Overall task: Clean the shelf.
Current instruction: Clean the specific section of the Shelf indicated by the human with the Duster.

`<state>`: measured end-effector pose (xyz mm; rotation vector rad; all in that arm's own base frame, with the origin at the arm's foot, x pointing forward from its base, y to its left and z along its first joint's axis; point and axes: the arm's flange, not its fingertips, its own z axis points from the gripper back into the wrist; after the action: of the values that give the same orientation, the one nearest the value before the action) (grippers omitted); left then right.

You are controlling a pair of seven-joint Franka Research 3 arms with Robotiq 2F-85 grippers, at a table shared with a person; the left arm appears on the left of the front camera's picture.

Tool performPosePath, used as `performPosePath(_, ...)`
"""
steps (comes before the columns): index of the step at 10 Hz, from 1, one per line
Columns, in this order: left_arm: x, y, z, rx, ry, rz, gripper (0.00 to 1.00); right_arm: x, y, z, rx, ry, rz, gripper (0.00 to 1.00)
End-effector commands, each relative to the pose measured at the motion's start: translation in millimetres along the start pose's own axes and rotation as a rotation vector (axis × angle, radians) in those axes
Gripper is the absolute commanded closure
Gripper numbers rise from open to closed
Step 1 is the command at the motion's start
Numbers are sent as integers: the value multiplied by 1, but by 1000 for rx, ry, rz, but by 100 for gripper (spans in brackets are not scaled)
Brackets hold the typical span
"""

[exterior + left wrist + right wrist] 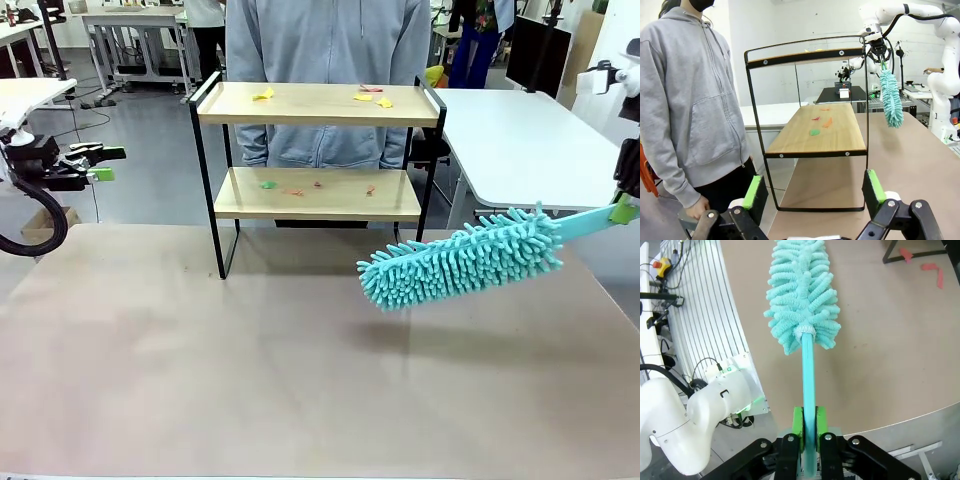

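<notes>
While the right gripper is clamped on its handle, the duster hangs over the desk towards the right edge. It is short of the shelf and touches neither shelf nor desk. The shelf stands at the middle of the far edge, with a person just behind it. Scraps lie on both boards.

I would do the top board first, so that anything knocked down is caught by the second pass. The end rails would probably trap scraps, so sweep towards the open front edge. Keep the pressure light, since the thin frame looks easy to push towards the person.

The left gripper, jaws apart and empty, sits off the left edge facing the shelf's end. It could steady the frame.
</notes>
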<state>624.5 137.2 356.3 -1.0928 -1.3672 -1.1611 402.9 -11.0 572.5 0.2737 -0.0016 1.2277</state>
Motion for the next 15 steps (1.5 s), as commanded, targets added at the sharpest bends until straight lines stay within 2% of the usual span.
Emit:
performPosePath(1,3,-1,0,-3,-3,-5,0,0,-1,2,-17,-4,-19,87)
performPosePath(15,3,-1,0,-3,-3,-5,0,0,-1,2,-17,-4,-19,87)
